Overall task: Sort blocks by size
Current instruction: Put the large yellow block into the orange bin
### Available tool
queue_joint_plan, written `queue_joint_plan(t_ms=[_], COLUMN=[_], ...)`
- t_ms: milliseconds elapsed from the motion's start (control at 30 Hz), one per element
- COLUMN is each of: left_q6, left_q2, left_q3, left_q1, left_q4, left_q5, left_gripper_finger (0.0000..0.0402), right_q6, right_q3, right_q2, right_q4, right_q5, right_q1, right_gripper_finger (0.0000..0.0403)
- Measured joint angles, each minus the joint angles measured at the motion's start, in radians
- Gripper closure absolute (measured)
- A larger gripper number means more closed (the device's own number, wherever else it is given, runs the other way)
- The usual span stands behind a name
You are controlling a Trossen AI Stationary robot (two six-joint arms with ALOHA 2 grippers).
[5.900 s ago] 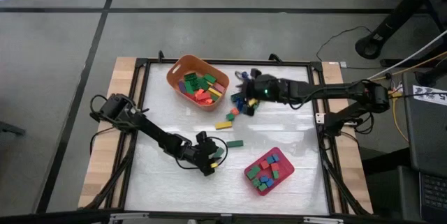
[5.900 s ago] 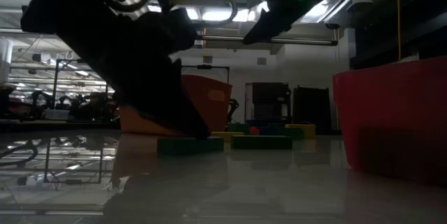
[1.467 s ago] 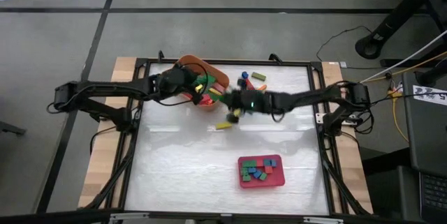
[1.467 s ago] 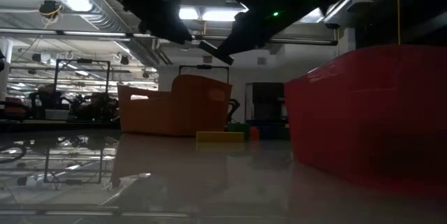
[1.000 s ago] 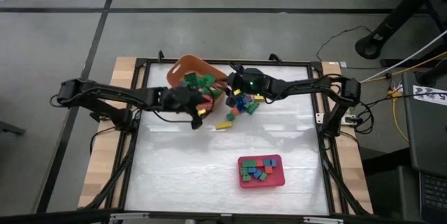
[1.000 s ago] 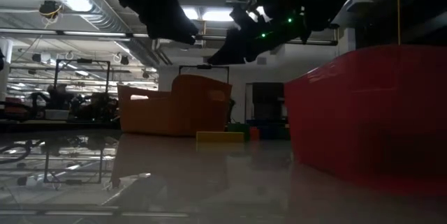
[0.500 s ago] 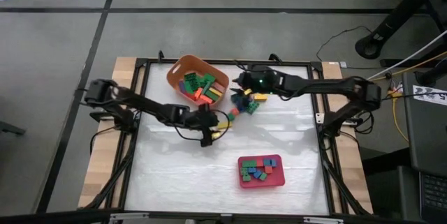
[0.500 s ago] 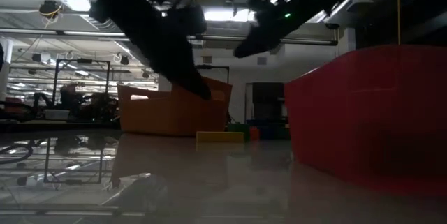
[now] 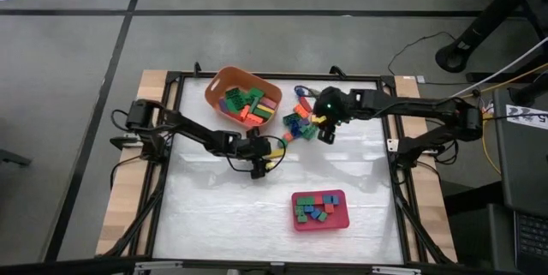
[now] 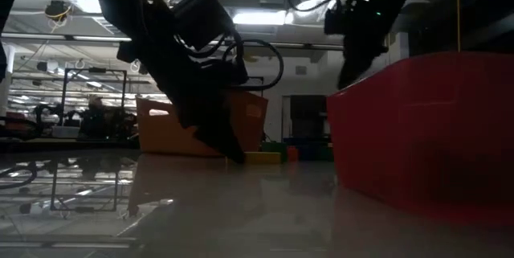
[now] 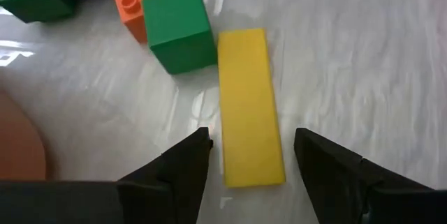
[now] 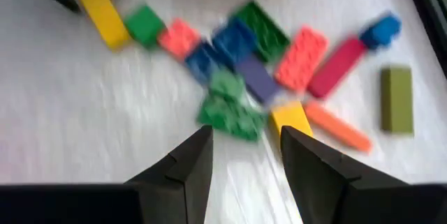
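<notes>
Left gripper (image 11: 248,155) sat spread open, straddling the long yellow brick (image 11: 249,105) just beside the orange tub (image 9: 242,99); best bet seemed dropping straight, centering, pinching its long sides. Farther from the tub, the right gripper (image 12: 244,155) hovered open and empty over the loose block pile (image 9: 300,119).
</notes>
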State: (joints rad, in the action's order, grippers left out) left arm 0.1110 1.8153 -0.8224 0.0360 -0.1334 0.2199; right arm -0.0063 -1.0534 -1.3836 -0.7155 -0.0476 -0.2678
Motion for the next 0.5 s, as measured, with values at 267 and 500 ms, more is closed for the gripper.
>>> queue_joint_plan(t_ms=[267,500], left_q6=[0.000,0.057], left_q2=[0.020,0.003], left_q3=[-0.002,-0.001], left_q1=[0.007,0.022], left_q4=[-0.018,-0.016], left_q5=[-0.004,-0.063], left_gripper_finger=[0.0263,0.0314], right_q6=[-0.016,-0.119], right_q3=[0.001,0.001], right_q2=[-0.049,-0.138], right_q4=[-0.112,-0.096], right_q5=[-0.181,-0.178], right_q1=[-0.002,-0.001], right_gripper_finger=[0.0237,0.0237])
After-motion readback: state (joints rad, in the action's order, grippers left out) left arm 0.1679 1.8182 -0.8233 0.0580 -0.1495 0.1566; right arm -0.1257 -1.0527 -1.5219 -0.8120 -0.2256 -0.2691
